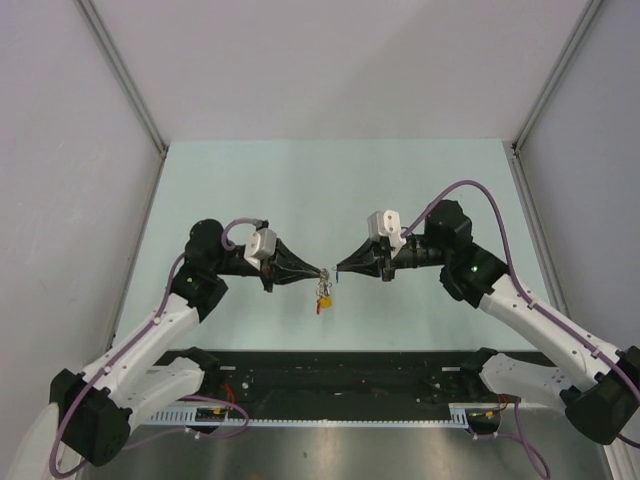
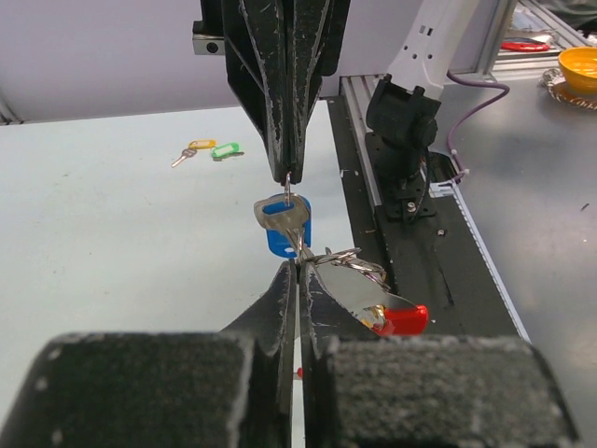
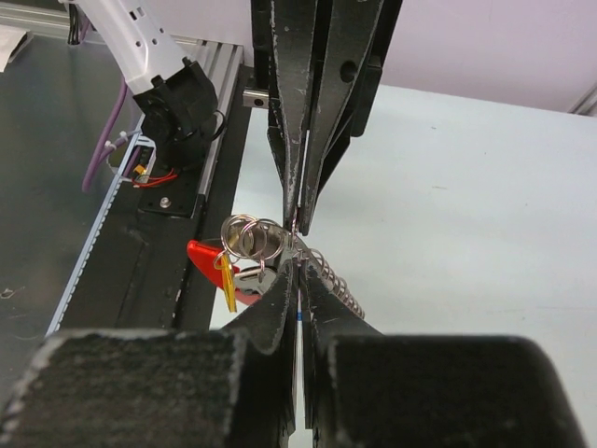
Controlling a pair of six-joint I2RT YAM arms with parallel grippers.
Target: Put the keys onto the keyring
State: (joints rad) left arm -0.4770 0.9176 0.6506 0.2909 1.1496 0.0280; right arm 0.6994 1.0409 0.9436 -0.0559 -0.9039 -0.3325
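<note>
Both grippers are nearly tip to tip above the middle of the table. My left gripper (image 1: 318, 271) is shut on the keyring (image 1: 324, 297), whose silver rings (image 3: 252, 237), red band (image 2: 403, 320) and a yellow key (image 3: 226, 280) hang beside and below the tips. My right gripper (image 1: 340, 268) is shut on the small loop of a blue-headed key (image 2: 282, 230), which sits between the two pairs of tips. In the left wrist view my left gripper (image 2: 298, 269) is just short of the blue key's blade. In the right wrist view my right gripper (image 3: 297, 271) sits just under the left fingertips (image 3: 291, 201).
A yellow-tagged key (image 2: 196, 147) and a green-tagged key (image 2: 225, 149) lie loose on the pale table (image 1: 330, 190). The black rail (image 1: 340, 375) with the arm bases runs along the near edge. An orange bowl (image 2: 578, 65) sits off the table.
</note>
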